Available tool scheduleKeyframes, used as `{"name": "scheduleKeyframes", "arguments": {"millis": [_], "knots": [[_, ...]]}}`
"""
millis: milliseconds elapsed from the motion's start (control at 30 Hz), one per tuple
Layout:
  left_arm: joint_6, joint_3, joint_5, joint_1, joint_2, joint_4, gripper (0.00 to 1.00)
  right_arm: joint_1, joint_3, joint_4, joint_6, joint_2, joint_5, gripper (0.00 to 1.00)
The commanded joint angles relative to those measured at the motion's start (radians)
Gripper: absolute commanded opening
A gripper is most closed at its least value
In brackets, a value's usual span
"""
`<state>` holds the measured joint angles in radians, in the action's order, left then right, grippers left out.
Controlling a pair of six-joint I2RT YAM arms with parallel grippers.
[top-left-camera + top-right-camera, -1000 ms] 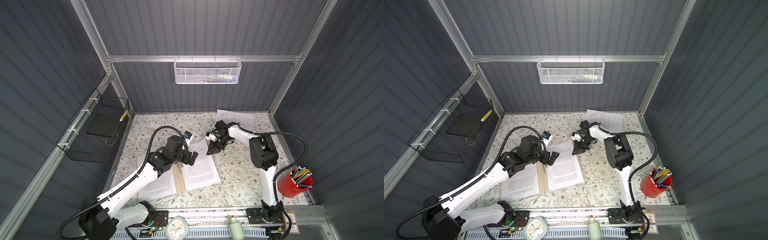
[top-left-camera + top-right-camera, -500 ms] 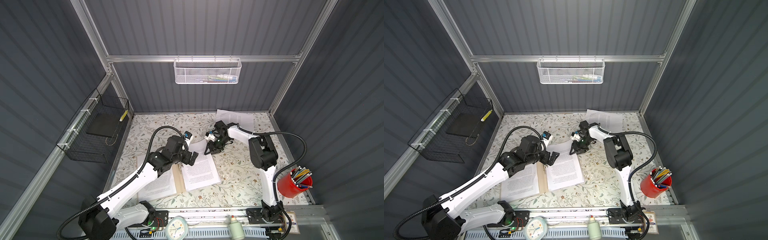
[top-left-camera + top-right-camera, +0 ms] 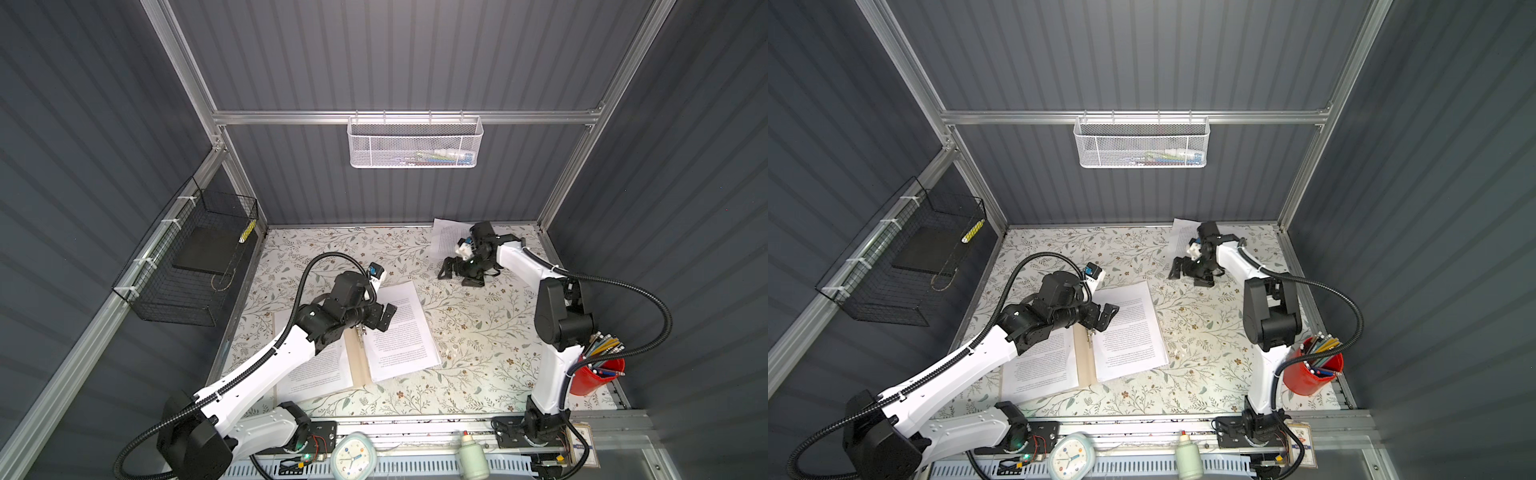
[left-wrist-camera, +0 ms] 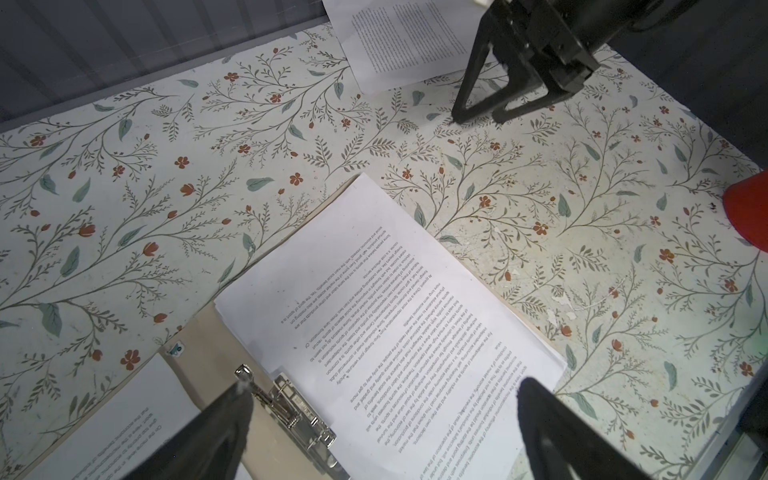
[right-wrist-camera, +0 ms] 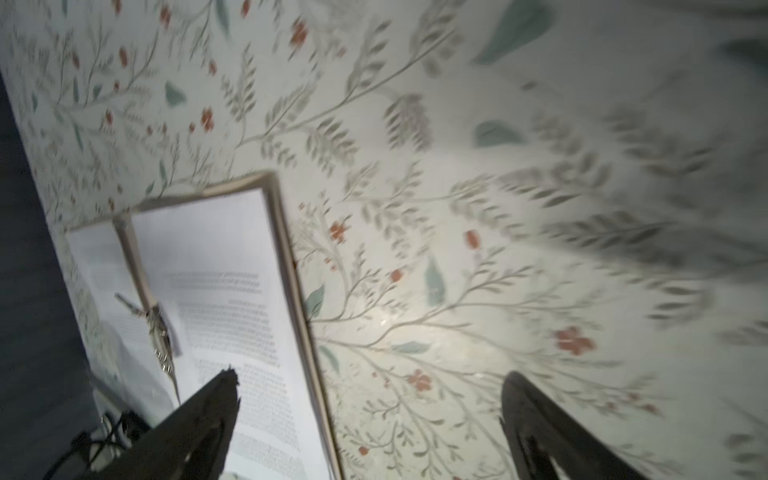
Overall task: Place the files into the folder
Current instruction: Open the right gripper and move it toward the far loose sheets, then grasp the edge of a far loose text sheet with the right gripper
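Both top views are showing the flat tan kraft-cardboard folder (image 3: 356, 361) being laid open on the floral-patterned surface (image 3: 478, 332). Thin white text-printed paper files (image 3: 401, 332) are being carried flat on both halves, beside a shiny metal clip (image 4: 291, 409). The left tool (image 3: 384, 319) is being held apart above them. The right tool (image 3: 459, 275) is being held apart, empty, near a loose white sheet (image 3: 444, 239).

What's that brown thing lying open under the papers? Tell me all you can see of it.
The folder is thin tan card, lying open and flat on the flowered table. A silver metal clip sits on its spine. Printed white sheets cover both halves, leaving only the spine and narrow edges showing. The left claw hangs open above it.
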<state>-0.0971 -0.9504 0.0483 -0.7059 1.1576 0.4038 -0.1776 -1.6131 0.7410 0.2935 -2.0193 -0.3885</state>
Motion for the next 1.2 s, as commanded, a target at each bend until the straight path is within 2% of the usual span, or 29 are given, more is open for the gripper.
{"name": "scheduleKeyframes", "arguments": {"millis": [0, 233, 400, 533, 967, 1167], "knots": [[-0.015, -0.020, -0.004, -0.001, 0.024, 0.010, 1.00, 0.090, -0.089, -0.028, 0.124, -0.073, 0.169, 0.99], [-0.039, -0.029, 0.015, -0.002, 0.060, 0.004, 1.00, 0.180, -0.361, -0.051, 0.217, -0.250, 0.288, 0.99], [-0.056, -0.051, 0.012, -0.001, 0.079, 0.004, 1.00, 0.243, -0.567, 0.011, 0.269, -0.408, 0.242, 0.99], [-0.066, -0.061, 0.000, -0.001, 0.092, -0.017, 1.00, 0.273, -0.625, 0.033, 0.287, -0.466, 0.189, 0.99], [-0.069, -0.118, -0.019, -0.001, 0.125, -0.019, 1.00, 0.280, -0.458, 0.080, 0.321, -0.420, 0.115, 0.99], [-0.073, -0.136, -0.018, -0.002, 0.125, -0.010, 1.00, 0.279, -0.105, -0.073, 0.377, -0.216, 0.097, 0.99]]}}
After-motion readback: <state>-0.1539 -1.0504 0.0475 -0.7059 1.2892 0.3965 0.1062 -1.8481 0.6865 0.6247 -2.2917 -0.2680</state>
